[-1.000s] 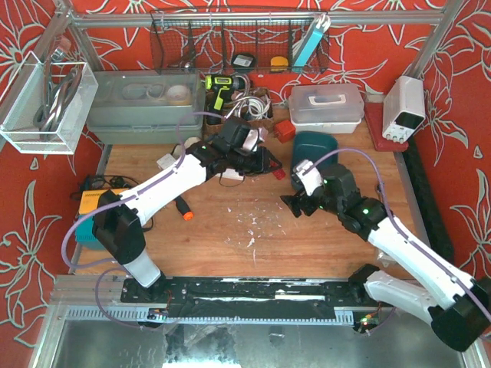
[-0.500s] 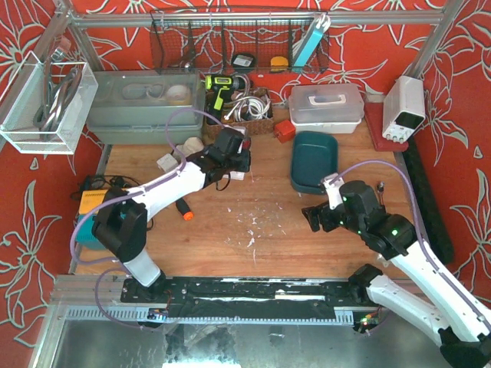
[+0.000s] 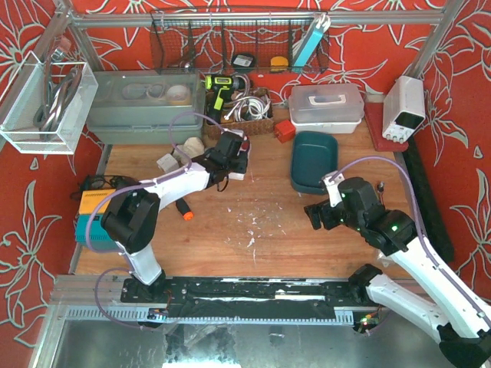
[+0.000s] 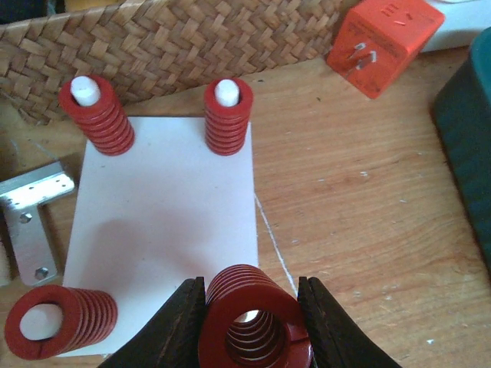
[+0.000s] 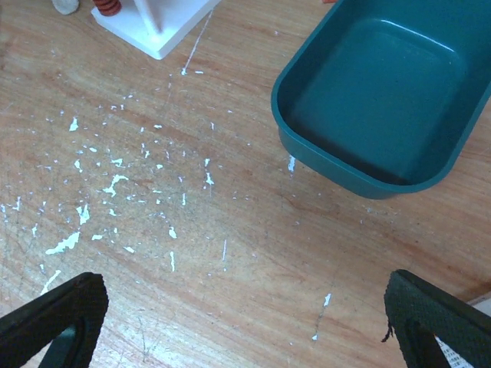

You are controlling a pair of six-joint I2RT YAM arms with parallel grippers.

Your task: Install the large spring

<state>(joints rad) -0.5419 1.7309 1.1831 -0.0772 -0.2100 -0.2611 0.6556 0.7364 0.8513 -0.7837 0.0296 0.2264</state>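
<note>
We see the wooden worktop [image 5: 230, 253] under the right jaws, which are spread wide and empty, with the teal tray [image 5: 368, 100] at their 1 o'clock. At the white plate's [image 4: 165, 230] 5 o'clock corner, the left jaws clamp the large red spring [image 4: 257, 287].

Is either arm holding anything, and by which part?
The left tool holds a red spring, fingers pinching its coil's outer sides. The right tool is open and holds nothing.

Glossy red coiled spring [image 4: 253, 322], matt white plate [image 4: 165, 222], woven wicker basket [image 4: 176, 38]
</note>
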